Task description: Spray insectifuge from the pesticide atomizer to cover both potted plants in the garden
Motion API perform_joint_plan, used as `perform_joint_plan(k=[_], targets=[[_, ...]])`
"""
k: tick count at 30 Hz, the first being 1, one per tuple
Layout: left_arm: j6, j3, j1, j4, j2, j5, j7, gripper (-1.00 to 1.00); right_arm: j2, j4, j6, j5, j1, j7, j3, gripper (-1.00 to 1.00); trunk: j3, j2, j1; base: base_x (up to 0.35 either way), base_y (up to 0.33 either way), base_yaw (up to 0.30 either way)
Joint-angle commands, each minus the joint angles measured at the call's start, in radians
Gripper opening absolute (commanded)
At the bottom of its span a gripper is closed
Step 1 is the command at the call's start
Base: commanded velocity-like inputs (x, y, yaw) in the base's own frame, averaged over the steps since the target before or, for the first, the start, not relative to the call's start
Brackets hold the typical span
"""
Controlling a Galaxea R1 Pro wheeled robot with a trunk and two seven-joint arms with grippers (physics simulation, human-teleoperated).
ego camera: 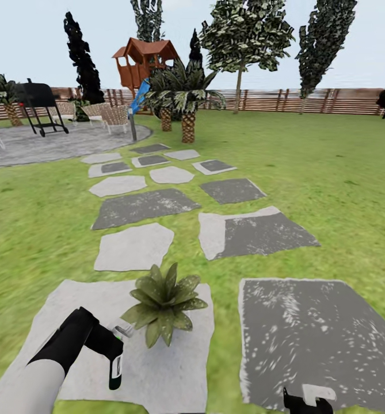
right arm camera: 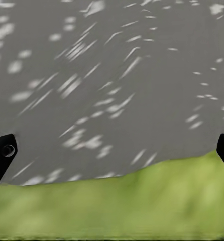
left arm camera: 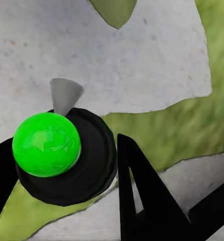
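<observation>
The left arm reaches forward and low, its tool (ego camera: 113,345) clamped on the dark green pesticide atomizer (ego camera: 117,363), hanging just beside the speckled potted plant (ego camera: 163,300). The right tool (ego camera: 308,401) stands apart.

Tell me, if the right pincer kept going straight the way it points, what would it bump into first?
Probably the dark grey stepping stone. The right pincer points down at that speckled slab, near its edge with the lawn, and nothing shows in between. How far off it is, I can't tell.

one potted plant (ego camera: 163,302), one pesticide atomizer (ego camera: 117,362), three palms (ego camera: 187,109), one play tower (ego camera: 144,60).
</observation>
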Motion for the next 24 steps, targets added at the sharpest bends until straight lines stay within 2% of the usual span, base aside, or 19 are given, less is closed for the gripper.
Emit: perform_joint_plan(k=[1,15,24], targets=[[0.007,0.003,0.0,-0.001,-0.001,-0.006,-0.007,-1.0,0.0,0.002,-0.003,0.011,-0.001,-0.005,-0.006,1.0,0.0,0.0,0.0,-0.078,0.332,-0.254],[0.009,0.002,0.0,0.001,-0.001,-0.005,-0.007,-1.0,0.0,0.002,-0.003,0.011,-0.001,-0.005,-0.006,1.0,0.005,0.0,0.0,-0.113,0.317,-0.254],[0.008,0.002,0.0,0.003,-0.001,-0.006,-0.007,-1.0,0.0,0.002,-0.003,0.011,-0.001,-0.005,-0.006,1.0,0.008,0.0,0.0,-0.005,0.06,-0.254]])
